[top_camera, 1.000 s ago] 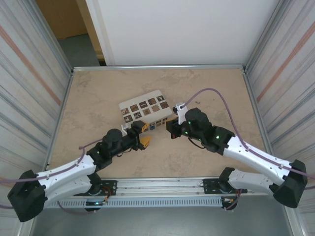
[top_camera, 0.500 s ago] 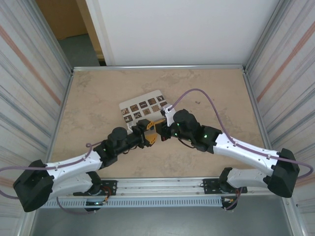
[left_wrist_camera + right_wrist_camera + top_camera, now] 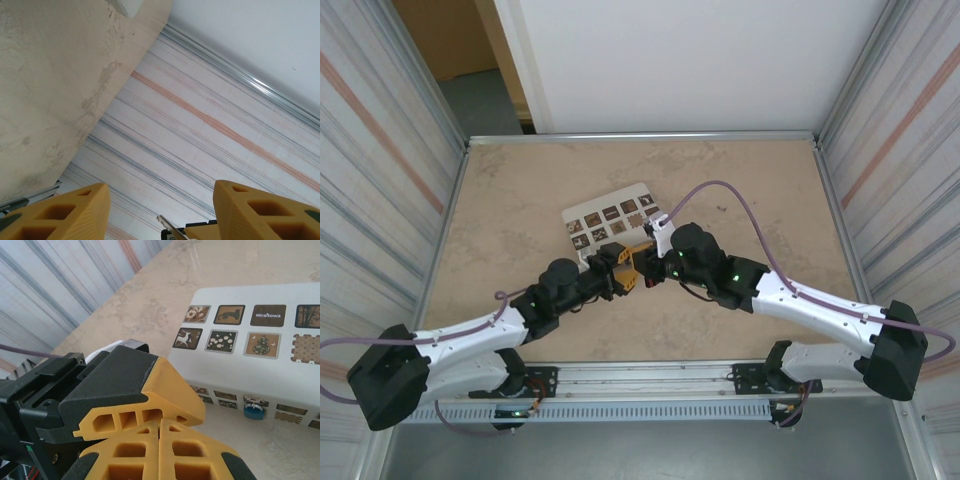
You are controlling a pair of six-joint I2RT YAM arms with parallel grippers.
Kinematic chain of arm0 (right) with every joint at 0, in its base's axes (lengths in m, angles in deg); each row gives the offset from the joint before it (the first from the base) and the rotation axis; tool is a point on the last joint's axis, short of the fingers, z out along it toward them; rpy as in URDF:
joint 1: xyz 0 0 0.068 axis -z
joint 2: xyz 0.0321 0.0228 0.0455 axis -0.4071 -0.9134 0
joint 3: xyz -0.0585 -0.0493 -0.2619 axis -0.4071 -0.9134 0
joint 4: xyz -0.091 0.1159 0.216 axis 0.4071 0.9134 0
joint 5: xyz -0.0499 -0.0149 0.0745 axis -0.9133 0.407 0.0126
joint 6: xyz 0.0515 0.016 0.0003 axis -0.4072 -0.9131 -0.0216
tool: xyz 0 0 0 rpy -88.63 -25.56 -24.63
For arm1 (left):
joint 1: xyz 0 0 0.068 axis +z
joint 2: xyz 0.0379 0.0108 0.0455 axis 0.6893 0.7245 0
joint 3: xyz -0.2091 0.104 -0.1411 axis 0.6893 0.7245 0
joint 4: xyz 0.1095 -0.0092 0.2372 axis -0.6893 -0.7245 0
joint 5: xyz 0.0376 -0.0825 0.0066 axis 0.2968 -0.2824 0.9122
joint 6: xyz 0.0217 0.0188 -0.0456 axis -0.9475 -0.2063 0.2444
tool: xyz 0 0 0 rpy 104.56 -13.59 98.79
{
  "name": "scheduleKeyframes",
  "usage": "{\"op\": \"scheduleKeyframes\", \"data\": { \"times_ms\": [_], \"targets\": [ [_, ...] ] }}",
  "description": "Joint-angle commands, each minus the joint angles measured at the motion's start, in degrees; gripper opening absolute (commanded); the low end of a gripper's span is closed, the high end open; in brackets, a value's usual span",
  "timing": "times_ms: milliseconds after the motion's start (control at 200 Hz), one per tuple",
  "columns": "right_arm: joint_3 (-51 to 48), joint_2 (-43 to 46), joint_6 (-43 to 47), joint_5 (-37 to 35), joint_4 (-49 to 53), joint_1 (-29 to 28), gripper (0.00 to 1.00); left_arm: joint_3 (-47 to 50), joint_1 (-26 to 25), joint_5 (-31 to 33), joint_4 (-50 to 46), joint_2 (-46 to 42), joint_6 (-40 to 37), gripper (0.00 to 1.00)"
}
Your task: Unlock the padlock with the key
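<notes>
Your left gripper (image 3: 160, 198) has its 2 yellow fingers apart, grasping nothing. Between them pokes the silvery key (image 3: 166, 226), pinched in the clenched tips of your right gripper (image 3: 159, 427). The 2 grippers meet tip to tip just in front of the white box (image 3: 250, 355) on the table (image 3: 740, 190). The blue padlock (image 3: 253, 411) hangs from the latch on the box's front, apart from both grippers.

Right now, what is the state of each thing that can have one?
Left fingers: open, either side of the key.
Right fingers: shut on the key.
Key: pinched, tip sticking out.
Padlock: hanging from the latch on the white box's front; locked or not, cannot tell.
</notes>
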Motion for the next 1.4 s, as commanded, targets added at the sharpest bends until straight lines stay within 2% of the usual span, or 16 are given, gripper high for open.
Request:
{"op": "scheduleKeyframes", "data": {
  "times_ms": [0, 546, 812, 1398],
  "targets": [
    [0.47, -0.54, -0.81, 0.91, -1.12, -0.6, 0.0, -1.41, -0.38, 1.02, 0.81, -0.87, 3.8, 0.55],
    [0.49, -0.64, -0.82, 1.2, 0.06, -0.66, 0.0, -1.31, -0.5, 2.11, -1.57, -2.2, 3.89, 0.45],
    [0.56, -0.54, -0.71, 1.06, 0.58, -0.68, 0.0, -1.36, -0.56, 2.07, -1.65, -2.12, 3.88, 0.33],
    [-0.01, 0.86, -0.79, -0.27, 0.93, -0.69, 0.0, -1.23, -0.65, 2.58, -4.33, -2.6, 3.55, 0.17]
  ]
}}
